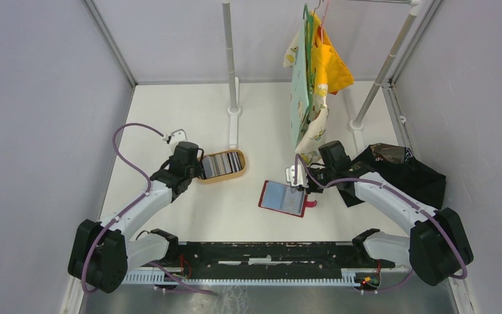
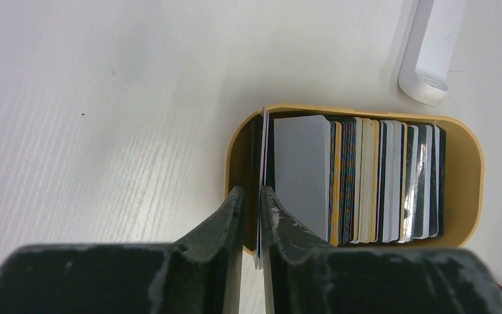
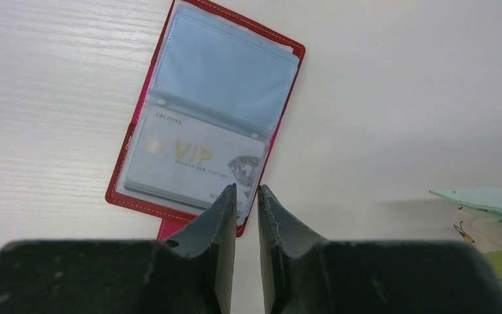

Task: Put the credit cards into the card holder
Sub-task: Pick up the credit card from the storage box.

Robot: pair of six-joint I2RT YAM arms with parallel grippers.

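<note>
Left gripper (image 2: 251, 212) is slightly open around end card (image 2: 262, 150), edge-on, at tray's (image 2: 470, 170) left end. Other credit cards (image 2: 366, 183) stand packed inside tray. Right of tray, card holder (image 3: 225, 65) lies open. Right gripper (image 3: 246, 203) is over its edge, nearly closed, seemingly empty.

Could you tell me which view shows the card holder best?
The right wrist view: the card holder shows large, lying open with a VIP card in one sleeve. The top external view shows it small; the left wrist view shows at most a red sliver.
</note>
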